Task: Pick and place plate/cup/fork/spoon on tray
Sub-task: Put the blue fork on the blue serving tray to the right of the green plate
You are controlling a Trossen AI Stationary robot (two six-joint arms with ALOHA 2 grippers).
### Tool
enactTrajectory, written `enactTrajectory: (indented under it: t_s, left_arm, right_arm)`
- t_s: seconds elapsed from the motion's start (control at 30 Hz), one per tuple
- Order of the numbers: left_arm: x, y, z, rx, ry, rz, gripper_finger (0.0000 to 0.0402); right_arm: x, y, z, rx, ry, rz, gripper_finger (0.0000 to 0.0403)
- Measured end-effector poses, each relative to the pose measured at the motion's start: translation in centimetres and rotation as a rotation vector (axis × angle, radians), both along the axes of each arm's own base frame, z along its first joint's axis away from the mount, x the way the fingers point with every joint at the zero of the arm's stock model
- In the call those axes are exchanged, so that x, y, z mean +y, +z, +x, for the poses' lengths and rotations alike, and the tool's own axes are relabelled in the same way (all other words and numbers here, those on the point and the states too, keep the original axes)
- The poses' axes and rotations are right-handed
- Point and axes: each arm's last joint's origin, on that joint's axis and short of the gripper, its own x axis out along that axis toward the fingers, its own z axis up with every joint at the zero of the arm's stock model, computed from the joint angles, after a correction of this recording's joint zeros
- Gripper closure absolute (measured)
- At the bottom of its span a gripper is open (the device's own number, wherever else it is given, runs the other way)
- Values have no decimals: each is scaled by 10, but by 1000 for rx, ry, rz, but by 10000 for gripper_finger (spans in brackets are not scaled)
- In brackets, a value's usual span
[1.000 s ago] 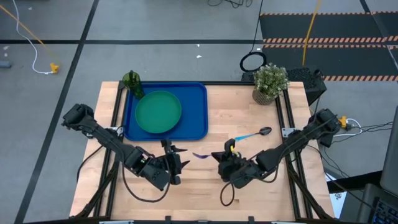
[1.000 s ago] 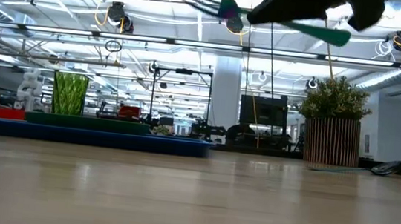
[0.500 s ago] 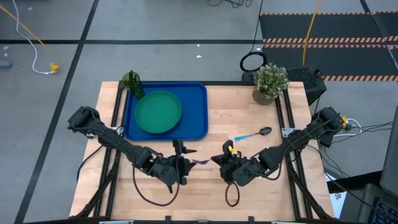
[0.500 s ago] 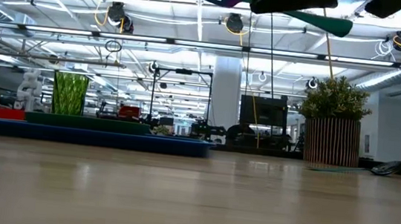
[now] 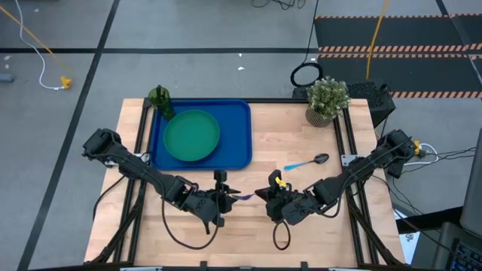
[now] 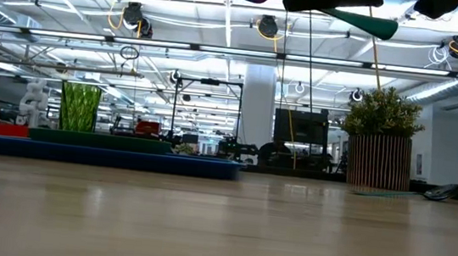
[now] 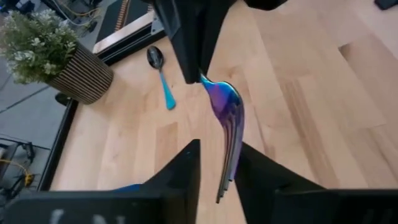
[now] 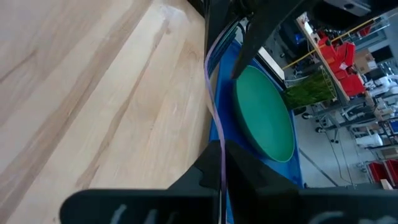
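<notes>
Iridescent fork [image 5: 242,196] hangs in the air above the wood table [image 5: 301,143], between both grippers. Right gripper [image 5: 265,193] is clamped on its handle; left gripper [image 5: 224,197], arm stretched in from the left side, has fingers [image 7: 186,163] narrowed around the tines, contact unclear. Plate [image 5: 191,135] sits on the tray [image 5: 239,135], cup [image 5: 160,99] at its corner, spoon [image 5: 307,162] on the table.

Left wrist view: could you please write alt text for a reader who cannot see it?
A fork hangs above the wooden table, its handle end pinched by the right pincer and its tines between the fingers of the left pincer. Beyond lie a spoon and a potted plant.
</notes>
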Motion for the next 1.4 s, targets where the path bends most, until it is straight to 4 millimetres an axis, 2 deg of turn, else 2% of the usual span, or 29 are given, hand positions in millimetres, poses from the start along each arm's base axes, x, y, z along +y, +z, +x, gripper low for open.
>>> enactTrajectory:
  t_s: [0.23,0.33,0.57,0.67,0.8,0.9,1.1,1.4]
  left_arm:
    - [0,0,0,18,-48,40,390]
    - [-1,0,0,22,-63,64,390]
    - [-1,-1,-2,53,-111,153,395]
    - [-3,-2,-3,68,-150,201,392]
    - [-7,-4,-3,110,-295,336,396]
    - [-10,-8,-6,178,-435,506,393]
    - [-13,-8,-8,206,-577,693,397]
    - [-9,-8,-6,239,-617,829,397]
  right_arm:
    - [0,0,0,-3,0,2,401]
    - [1,1,0,-14,-12,22,387]
    - [1,0,-1,-36,-68,141,302]
    - [1,-1,0,-13,-41,237,262]
    - [-1,-1,4,31,10,402,221]
    - [-8,0,9,71,18,532,202]
    - [-26,2,19,158,-51,876,188]
    - [-33,1,22,199,-74,986,209]
